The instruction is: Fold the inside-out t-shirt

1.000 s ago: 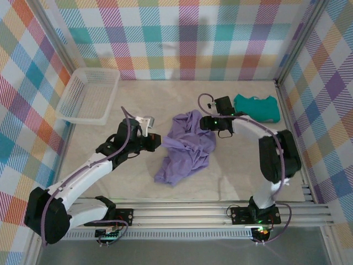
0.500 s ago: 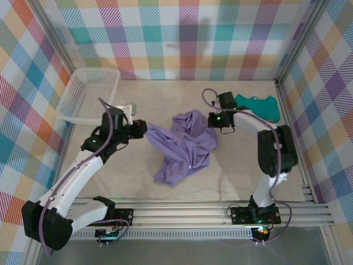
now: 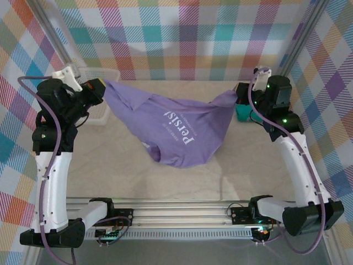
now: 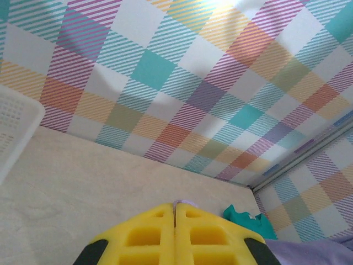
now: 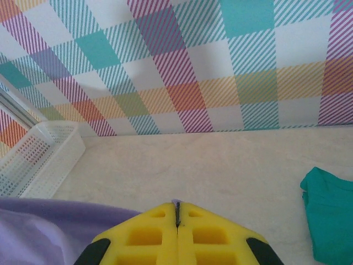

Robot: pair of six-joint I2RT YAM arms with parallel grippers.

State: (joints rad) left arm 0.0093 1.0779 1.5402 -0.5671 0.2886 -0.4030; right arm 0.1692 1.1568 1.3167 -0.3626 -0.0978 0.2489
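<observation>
The lavender-purple t-shirt point(image 3: 176, 130) hangs stretched in the air between both arms, with white lettering showing on it. My left gripper point(image 3: 102, 86) is shut on its left edge, high up near the basket. My right gripper point(image 3: 238, 91) is shut on its right edge, at about the same height. The shirt's lower part sags toward the table. In the left wrist view a sliver of purple cloth pokes out between the shut yellow pads point(image 4: 190, 234). The right wrist view shows a similar bit of cloth at its pads point(image 5: 162, 234), and purple fabric point(image 5: 49, 226) at the lower left.
A white plastic basket point(image 3: 95, 74) stands at the back left, partly behind the left gripper. The teal folded garment point(image 3: 242, 113) lies at the back right, mostly hidden by the right arm; it also shows as the teal garment point(image 5: 331, 212). Plaid walls enclose the table.
Both grippers have lifted and spread wide apart, raising the crumpled shirt off the table and stretching it out in the air between them.
</observation>
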